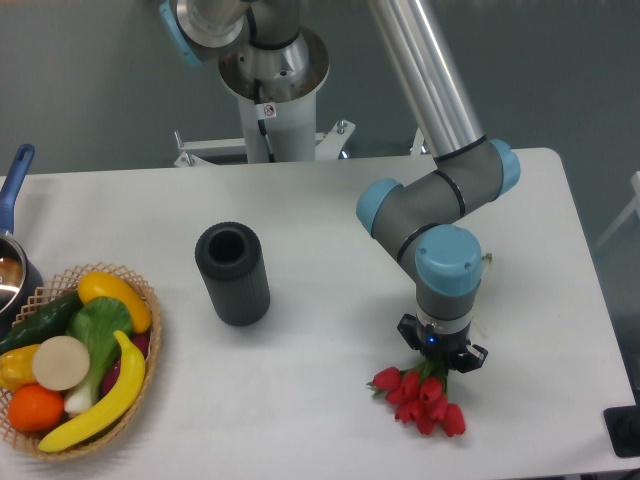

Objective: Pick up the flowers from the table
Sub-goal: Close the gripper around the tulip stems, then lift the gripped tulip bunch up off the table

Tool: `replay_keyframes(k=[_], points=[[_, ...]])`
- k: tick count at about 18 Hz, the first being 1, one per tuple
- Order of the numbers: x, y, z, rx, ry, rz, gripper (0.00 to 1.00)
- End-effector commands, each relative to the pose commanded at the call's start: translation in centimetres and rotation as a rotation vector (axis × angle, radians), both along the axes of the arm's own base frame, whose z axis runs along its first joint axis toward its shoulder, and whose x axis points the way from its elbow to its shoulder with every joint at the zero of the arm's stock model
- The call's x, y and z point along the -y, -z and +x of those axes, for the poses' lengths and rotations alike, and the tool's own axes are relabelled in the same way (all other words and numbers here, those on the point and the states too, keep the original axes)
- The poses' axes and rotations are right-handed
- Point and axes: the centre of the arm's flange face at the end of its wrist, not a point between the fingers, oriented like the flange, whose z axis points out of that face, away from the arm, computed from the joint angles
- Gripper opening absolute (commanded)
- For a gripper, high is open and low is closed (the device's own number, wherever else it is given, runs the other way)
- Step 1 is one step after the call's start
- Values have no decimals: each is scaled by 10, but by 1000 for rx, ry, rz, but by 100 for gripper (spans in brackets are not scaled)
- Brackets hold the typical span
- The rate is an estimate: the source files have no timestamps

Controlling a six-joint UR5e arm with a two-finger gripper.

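The flowers (pixel 420 397), a small bunch of red tulip buds, lie on the white table (pixel 320 200) near its front right. Their green stems are hidden under my gripper. My gripper (pixel 438 362) hangs straight down over the stem end of the bunch, right at table level. Its fingers are visible just above the buds. I cannot tell whether it is open or shut, or whether it touches the flowers.
A dark cylinder (pixel 233 273) stands on the table left of centre. A wicker basket (pixel 150 335) of toy produce sits at the front left edge. A pot with a blue handle (pixel 14 180) is at the far left. A dark object (pixel 625 430) is at the right edge.
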Motion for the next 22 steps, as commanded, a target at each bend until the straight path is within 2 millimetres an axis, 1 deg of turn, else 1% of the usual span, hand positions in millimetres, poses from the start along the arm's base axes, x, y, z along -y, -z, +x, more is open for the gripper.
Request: replay_keyframes(k=[3,5,6,7,8,9,10,13,14,17,20,22], points=[[6,-18,-3,-20,-7,10,0],[11,-34,-7,-41,-18,22,0],[18,-44,-14,-51,-30,26,0],[26,-58,-18,-61,-40,34,0],[37,-67,-24,-61,-56,38,0],[43,-72,-31,-48,-68,36,0],[45,-74,-32,-23,-70,37,0],[39,-90,-38,-6,-63,32,0],[37,-93,-39,7,-60,20,0],[32,-103,-40,36,-32,-4,0],[32,-110,-41,54,-6,-27,0],[35,-109,-38,67,42,-54,0]])
